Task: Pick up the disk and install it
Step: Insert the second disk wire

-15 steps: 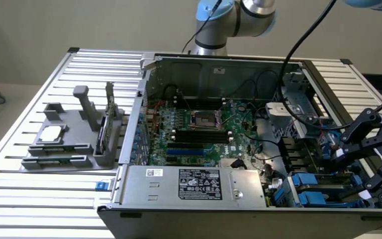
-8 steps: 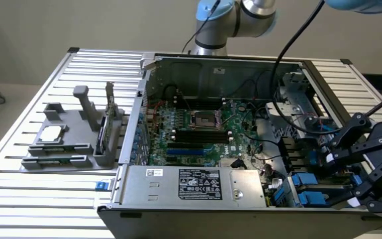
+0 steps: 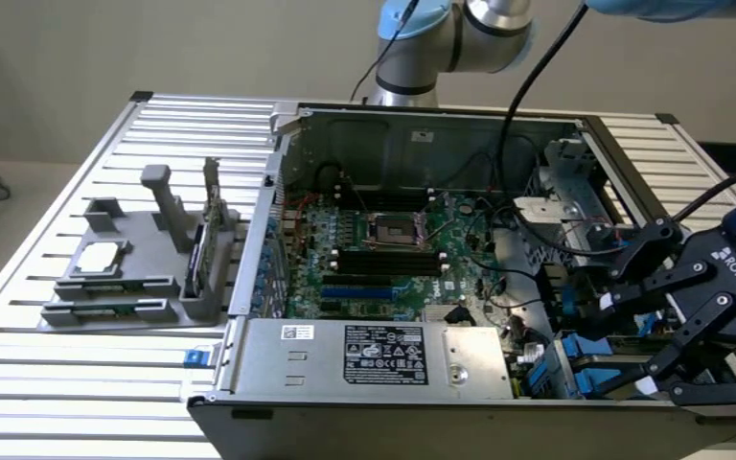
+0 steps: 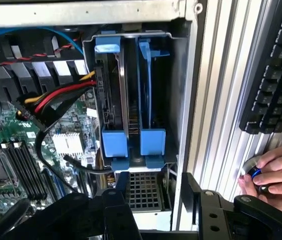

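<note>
The disk [image 4: 123,85] stands on edge in the case's drive cage [image 4: 180,90], silver edge showing, with bright blue rails [image 4: 115,142] at its ends and red, yellow and black cables plugged in beside it. A second blue carrier [image 4: 152,100] sits in the neighbouring slot. My gripper [image 4: 155,200] hovers just off the cage, open, with nothing between its black fingers [image 4: 122,197]. In the exterior view the gripper [image 3: 632,343] hangs over the cage's blue parts [image 3: 586,350] at the case's corner on the exterior view's right.
The open computer case [image 3: 279,192] lies on a slatted aluminium table [image 3: 74,374], with its motherboard [image 3: 381,249] and grey power-supply box [image 3: 381,355]. A grey fixture [image 3: 126,273] stands on the exterior view's left. A keyboard [image 4: 275,65] and a person's hand [image 4: 278,170] are beside the case.
</note>
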Robot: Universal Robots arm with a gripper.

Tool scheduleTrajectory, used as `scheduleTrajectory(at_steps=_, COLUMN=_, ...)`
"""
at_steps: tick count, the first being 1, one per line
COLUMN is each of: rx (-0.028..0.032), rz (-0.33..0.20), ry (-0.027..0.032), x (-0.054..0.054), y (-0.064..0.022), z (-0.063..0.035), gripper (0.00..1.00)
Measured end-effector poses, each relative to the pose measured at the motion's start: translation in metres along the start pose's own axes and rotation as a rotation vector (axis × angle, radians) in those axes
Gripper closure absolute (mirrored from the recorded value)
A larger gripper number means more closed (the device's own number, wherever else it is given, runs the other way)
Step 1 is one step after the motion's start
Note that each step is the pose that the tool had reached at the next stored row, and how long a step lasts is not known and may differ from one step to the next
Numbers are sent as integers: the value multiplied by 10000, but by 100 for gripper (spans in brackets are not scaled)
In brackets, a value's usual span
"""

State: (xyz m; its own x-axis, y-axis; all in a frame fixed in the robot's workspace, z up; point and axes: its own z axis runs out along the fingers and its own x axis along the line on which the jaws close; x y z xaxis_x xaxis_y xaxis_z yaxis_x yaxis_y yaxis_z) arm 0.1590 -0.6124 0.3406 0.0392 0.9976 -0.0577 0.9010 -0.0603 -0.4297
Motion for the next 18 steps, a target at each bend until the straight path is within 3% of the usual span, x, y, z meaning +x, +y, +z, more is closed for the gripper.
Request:
scheduleTrajectory(at_steps=7, rx=0, rz=2, ry=1, x=155, y=-62, z=16, gripper=46)
scheduleTrajectory(at_steps=18, rx=0, rz=3, ry=0, x=158, y=-64, z=16, gripper=46)
